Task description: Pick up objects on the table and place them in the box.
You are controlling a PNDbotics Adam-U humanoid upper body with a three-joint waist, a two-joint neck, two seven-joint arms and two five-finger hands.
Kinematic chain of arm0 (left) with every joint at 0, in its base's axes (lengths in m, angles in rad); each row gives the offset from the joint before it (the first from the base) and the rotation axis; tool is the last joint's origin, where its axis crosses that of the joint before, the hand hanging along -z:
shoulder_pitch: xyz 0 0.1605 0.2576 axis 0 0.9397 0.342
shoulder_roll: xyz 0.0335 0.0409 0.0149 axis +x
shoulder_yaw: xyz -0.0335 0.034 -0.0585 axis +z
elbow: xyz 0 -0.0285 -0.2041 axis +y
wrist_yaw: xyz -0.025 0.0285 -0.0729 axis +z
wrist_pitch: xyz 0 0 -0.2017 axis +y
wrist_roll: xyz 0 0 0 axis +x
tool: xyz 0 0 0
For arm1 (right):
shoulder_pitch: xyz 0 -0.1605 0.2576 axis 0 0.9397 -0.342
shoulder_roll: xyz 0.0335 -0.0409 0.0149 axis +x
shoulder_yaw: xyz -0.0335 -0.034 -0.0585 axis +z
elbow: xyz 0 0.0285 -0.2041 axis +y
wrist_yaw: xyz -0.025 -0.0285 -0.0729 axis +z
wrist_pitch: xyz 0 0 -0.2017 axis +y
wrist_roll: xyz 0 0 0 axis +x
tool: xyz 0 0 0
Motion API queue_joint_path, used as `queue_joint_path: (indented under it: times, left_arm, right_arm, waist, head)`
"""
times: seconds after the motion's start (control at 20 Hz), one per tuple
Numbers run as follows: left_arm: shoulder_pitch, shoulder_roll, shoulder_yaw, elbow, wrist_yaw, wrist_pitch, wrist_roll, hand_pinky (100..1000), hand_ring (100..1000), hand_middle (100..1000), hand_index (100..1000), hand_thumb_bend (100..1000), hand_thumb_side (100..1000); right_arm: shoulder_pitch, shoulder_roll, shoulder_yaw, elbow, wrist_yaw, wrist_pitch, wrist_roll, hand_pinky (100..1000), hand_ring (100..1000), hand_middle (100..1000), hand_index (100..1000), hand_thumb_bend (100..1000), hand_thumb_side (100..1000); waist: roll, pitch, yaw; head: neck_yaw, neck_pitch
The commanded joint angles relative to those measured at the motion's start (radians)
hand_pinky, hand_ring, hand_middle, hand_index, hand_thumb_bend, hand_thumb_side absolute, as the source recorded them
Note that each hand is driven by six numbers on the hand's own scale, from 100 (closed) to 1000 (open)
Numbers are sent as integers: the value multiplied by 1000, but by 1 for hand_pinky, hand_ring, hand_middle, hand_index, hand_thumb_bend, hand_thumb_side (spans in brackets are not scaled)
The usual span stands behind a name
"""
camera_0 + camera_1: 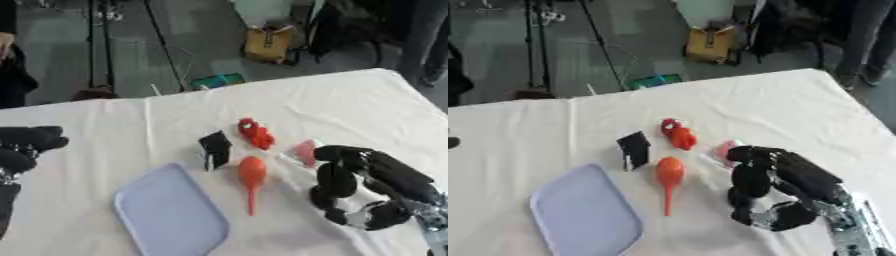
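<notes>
On the white-clothed table (105, 125) I see my left hand (26, 145) open at the edge, a smooth lavender tray (171, 215), black block (214, 148), orange bulb (252, 175), red toy (255, 133), and my right hand (350, 185) curled beside a pink piece (304, 152), grasping nothing.

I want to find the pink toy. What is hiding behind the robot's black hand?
A small pink thing peeks out beside the right hand, whose curled fingers cover its near side. They do not hold it. White tablecloth shows behind.
</notes>
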Motion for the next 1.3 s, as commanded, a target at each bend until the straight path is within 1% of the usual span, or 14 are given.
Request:
queue_joint_path:
  times: [0.05,0.1,0.15,0.2,0.25,0.3,0.4,0.8,1.05,1.3]
  left_arm:
    - [-8,4,1,-14,-5,-1,-6,837,837,719,677,100,1000]
    - [-8,4,1,-14,-5,-1,-6,837,837,719,678,100,1000]
    - [-8,4,1,-14,-5,0,-6,837,837,719,678,100,1000]
    - [-8,4,1,-14,-5,0,-6,837,838,719,677,100,1000]
    - [-7,4,1,-14,-6,0,-6,837,838,719,677,100,1000]
    - [-7,4,1,-14,-6,-1,-6,837,838,719,677,100,1000]
    - [-8,4,1,-14,-6,-1,-7,838,839,720,677,100,1000]
    - [-8,4,0,-14,-9,-1,-10,838,840,721,678,100,1000]
    - [-9,2,-2,-14,-9,-1,-12,838,840,721,677,100,1000]
    - [-10,1,-4,-14,-9,0,-14,838,841,722,678,100,1000]
  right_arm:
    - [-13,-54,-3,-31,2,-44,17,683,799,870,950,582,957]
    - [-13,-61,-3,-32,0,-49,18,666,793,864,942,580,938]
    - [-13,-69,-2,-33,-3,-54,20,666,793,864,942,580,938]
    - [-12,-79,0,-34,-4,-57,23,622,781,853,928,596,881]
    - [-11,-90,2,-36,-6,-59,30,622,781,853,928,596,881]
    - [-10,-96,4,-37,-10,-60,36,604,782,851,925,596,842]
    - [-9,-105,5,-40,-19,-61,47,591,777,847,920,598,827]
    - [-8,-108,6,-34,-51,-61,73,575,762,827,901,589,812]
    - [-15,-125,23,-25,-47,-61,85,570,757,817,888,579,797]
    - [-22,-138,40,-19,-38,-61,78,561,749,812,880,565,787]
  waist:
    - [-3,-15,-1]
    - [-4,-15,-1]
    - [-4,-14,0]
    - [-4,-14,0]
    - [-4,-14,1]
    - [-4,-13,1]
    - [-4,-13,1]
    - [-4,-9,2]
    - [-3,-9,6]
    - [-4,-8,9]
  head:
    - [1,-10]
    - [1,-10]
    - [1,-11]
    - [2,-11]
    - [3,-11]
    - [4,-11]
    - [5,-13]
    - [7,-18]
    - [7,-25]
    - [6,-31]
